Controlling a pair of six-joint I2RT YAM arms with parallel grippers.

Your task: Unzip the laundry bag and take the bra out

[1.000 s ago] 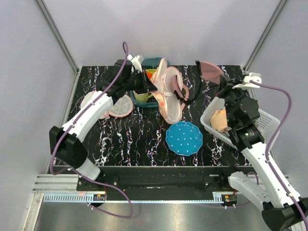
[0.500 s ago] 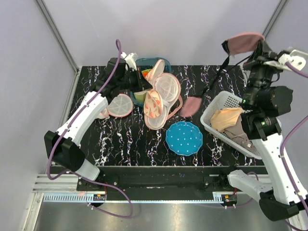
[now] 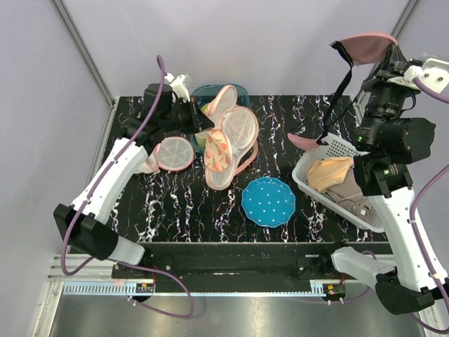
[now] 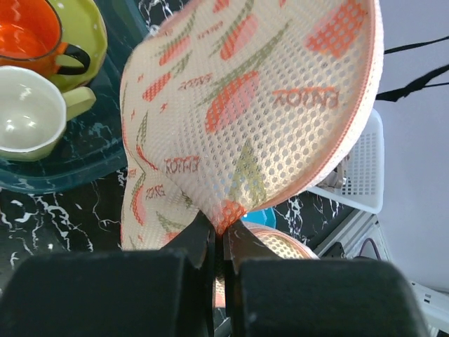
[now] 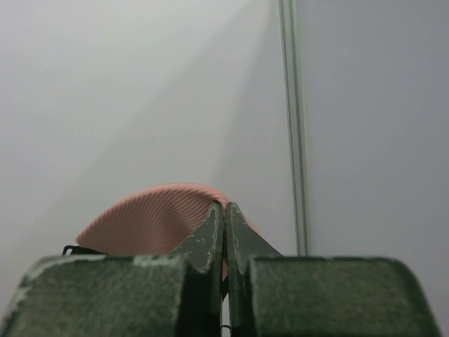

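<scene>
The laundry bag (image 3: pixel 235 130), peach mesh with red and green prints and pink edging, hangs open and folded above the table at back centre. My left gripper (image 3: pixel 198 121) is shut on its edge; in the left wrist view the fingertips (image 4: pixel 219 226) pinch the printed mesh (image 4: pixel 245 105). My right gripper (image 3: pixel 381 60) is raised high at the right and shut on a pink bra cup (image 3: pixel 365 45). A black strap hangs from that cup to the second cup (image 3: pixel 305 140), which dangles by the basket rim. The right wrist view shows the jaws (image 5: pixel 225 207) closed on the pink ribbed cup (image 5: pixel 147 225).
A white basket (image 3: pixel 303 175) holding tan and brown clothes stands at the right. A blue plate (image 3: pixel 268 201) lies front centre. A white mesh round pink-rimmed piece (image 3: pixel 174 153) lies at the left. A teal tray (image 3: pixel 210 91) with mugs (image 4: pixel 28 119) stands at the back.
My right gripper has risen with the bra, pulling it clear of the bag; the lower cup lifted from the table to the basket rim. My left gripper drew the bag slightly left.
</scene>
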